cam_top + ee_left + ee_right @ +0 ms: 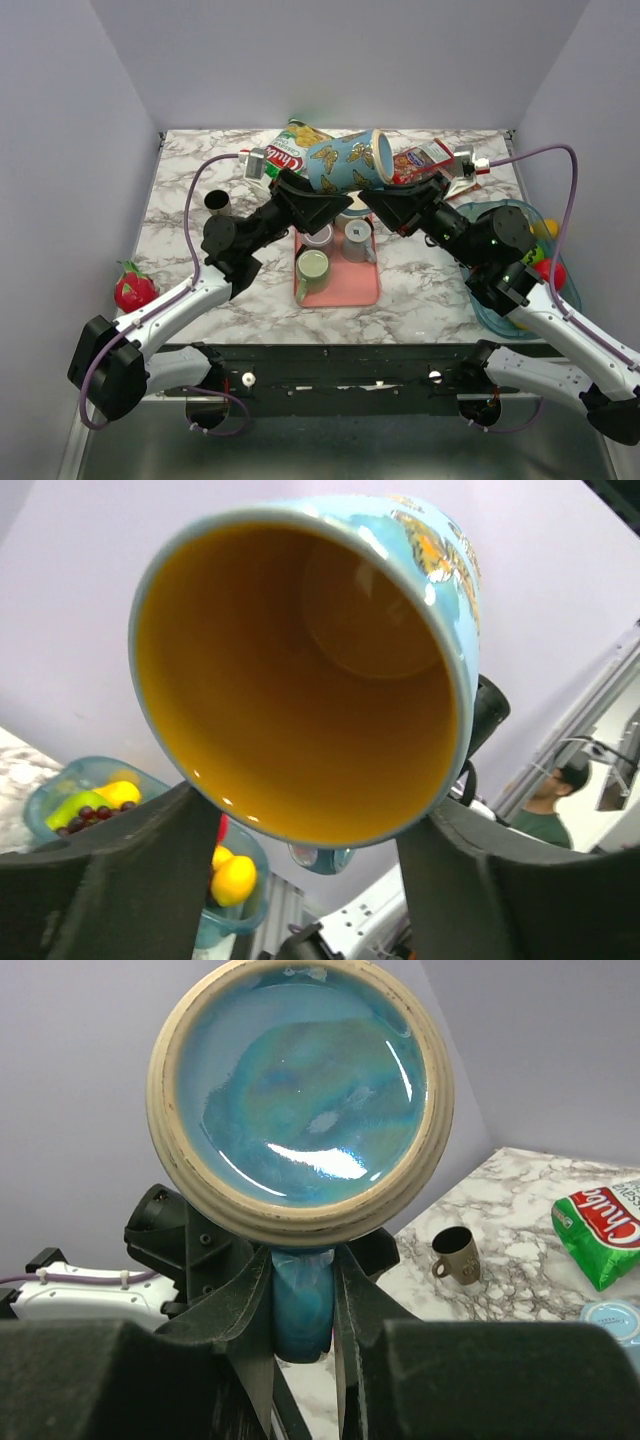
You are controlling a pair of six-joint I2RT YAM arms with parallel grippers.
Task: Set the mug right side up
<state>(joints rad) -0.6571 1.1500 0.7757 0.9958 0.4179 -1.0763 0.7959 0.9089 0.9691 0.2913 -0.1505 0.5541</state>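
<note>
The mug (348, 162) is light blue with butterflies and a yellow inside. It is held in the air on its side above the back of the table. My right gripper (400, 205) is shut on its blue handle (300, 1300), and the mug's glazed base (300, 1090) faces that wrist camera. My left gripper (318, 200) is open wide under the mug's mouth. In the left wrist view the rim (300, 835) dips between the two spread fingers (130, 870), and the open mouth faces the camera.
A pink tray (345, 290) holds a green cup (312, 265) and two grey cups. A green chips bag (293, 150) and a red packet (420, 160) lie at the back. A small dark cup (217, 200) stands left, a red toy fruit (133, 288) at the left edge, and a blue fruit bowl (500, 310) right.
</note>
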